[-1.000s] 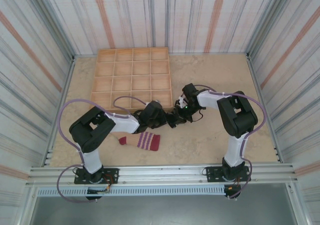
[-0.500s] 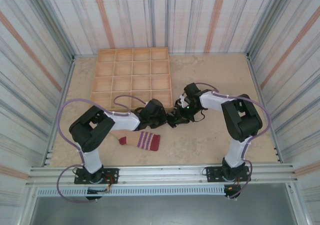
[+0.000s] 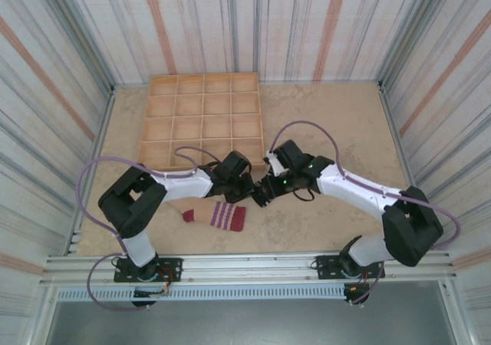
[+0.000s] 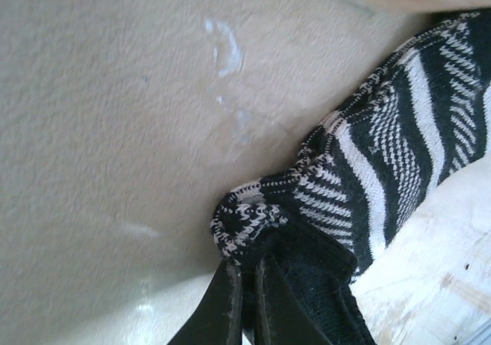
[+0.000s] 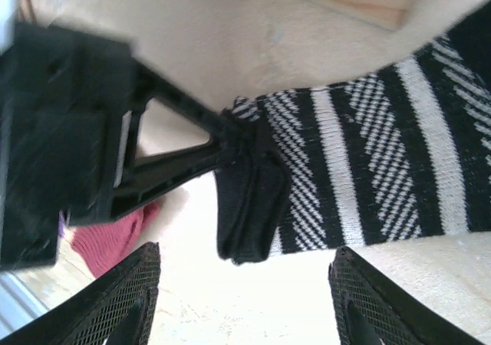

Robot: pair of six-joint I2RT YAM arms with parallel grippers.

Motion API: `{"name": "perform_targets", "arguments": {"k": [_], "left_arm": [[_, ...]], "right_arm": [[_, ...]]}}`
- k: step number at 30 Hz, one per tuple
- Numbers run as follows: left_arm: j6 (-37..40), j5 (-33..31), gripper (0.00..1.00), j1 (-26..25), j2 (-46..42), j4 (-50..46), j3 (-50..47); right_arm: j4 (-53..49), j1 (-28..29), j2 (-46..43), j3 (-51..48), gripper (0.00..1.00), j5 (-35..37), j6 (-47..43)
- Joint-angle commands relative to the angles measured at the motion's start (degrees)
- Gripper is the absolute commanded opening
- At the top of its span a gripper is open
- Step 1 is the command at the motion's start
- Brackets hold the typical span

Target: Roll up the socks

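Holding anything, is the left claw (image 4: 245,264)?
— Yes. Its two dark fingers (image 4: 221,307) are clenched together on one bunched end of the black sock (image 4: 383,153), right at the knit edge.
— Where does that sock lie?
— On the pale table (image 3: 337,123), near its middle, just in front of the near edge of the wooden tray (image 3: 204,94). Its black body with grey-white stripes stretches away from the left claw, and its far part lies close by the tray. At the pinched end the fabric is folded over into a short dark flap.
— And the right claw (image 5: 244,264)?
— Released. Its two mesh-patterned fingers (image 5: 134,299) stand wide apart, one on each side of the folded flap, and touch no fabric that I can see. From above, the two claws meet almost tip to tip over the sock, with the arms reaching in from left and right.
— The other sock?
— The beige sock (image 3: 215,216) lies flat, nearer the arm bases, just beside the left claw. It is dark red at both ends, with purple-and-white stripes. It is close to the black sock, but I cannot tell whether they touch.
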Motion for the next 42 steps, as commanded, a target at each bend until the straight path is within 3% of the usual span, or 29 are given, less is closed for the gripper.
{"name": "perform_targets", "arguments": {"k": [1, 10, 16, 27, 35, 42], "left_arm": [[-0.2, 3.7, 0.0, 0.4, -0.5, -8.8, 2.2], [-4.0, 7.8, 0.0, 2.5, 0.2, -10.1, 4.2], [-4.3, 8.0, 0.0, 3.2, 0.5, -10.8, 5.2], [-5.3, 9.7, 0.0, 3.4, 1.8, -9.7, 5.2], [-5.4, 10.7, 0.0, 4.2, 1.6, -9.0, 4.7], [-5.7, 11.7, 0.0, 4.5, 1.6, -8.0, 4.1]], "right_arm": [[4.3, 4.9, -3.8, -3.7, 0.6, 13.8, -5.0], [15.6, 18.7, -5.6, -10.6, 0.52, 29.0, -13.8], [21.6, 24.2, -3.5, -13.1, 0.52, 35.5, -17.2], [28.5, 27.4, 3.0, -15.4, 0.47, 41.6, -18.8], [29.6, 28.5, 5.8, -16.6, 0.48, 44.8, -16.6], [27.8, 28.8, 10.0, -14.8, 0.43, 47.3, -13.5]]}}
